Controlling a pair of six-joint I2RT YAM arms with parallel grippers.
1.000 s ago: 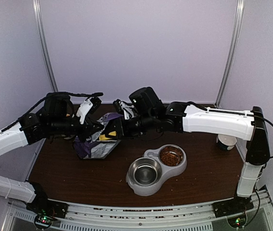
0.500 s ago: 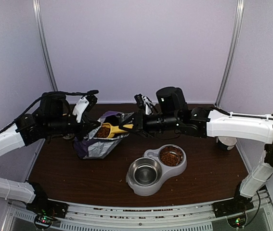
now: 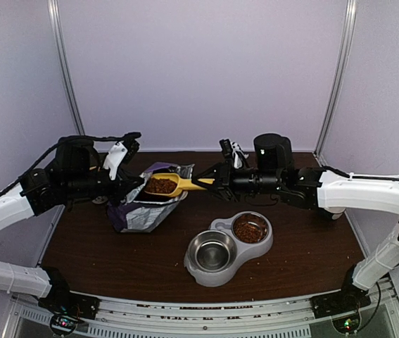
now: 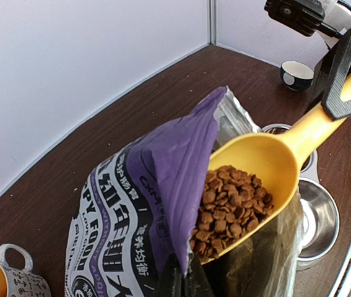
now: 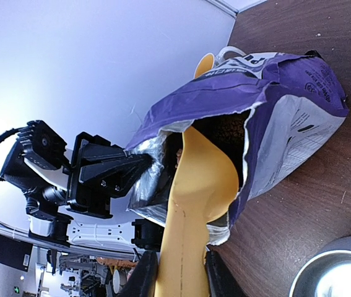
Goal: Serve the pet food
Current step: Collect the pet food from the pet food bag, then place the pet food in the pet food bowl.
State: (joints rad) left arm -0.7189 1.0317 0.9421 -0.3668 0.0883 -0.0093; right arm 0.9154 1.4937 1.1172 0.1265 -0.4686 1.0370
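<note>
Reddish-brown pet food fills the bowl of a yellow scoop. My right gripper is shut on the scoop's handle and holds it level at the mouth of the purple-and-white bag. My left gripper is shut on the bag's top edge and keeps it open. On the table in front stands a grey double bowl. Its right dish holds kibble and its left steel dish is bare.
A patterned mug stands left of the bag, behind my left arm. A small white cup sits at the table's right edge. The back wall and its corner posts close the space behind.
My right arm has drawn back to the right and lifted the scoop, full of kibble, to the bag's mouth. The left arm still holds the bag, tilted about as before.
</note>
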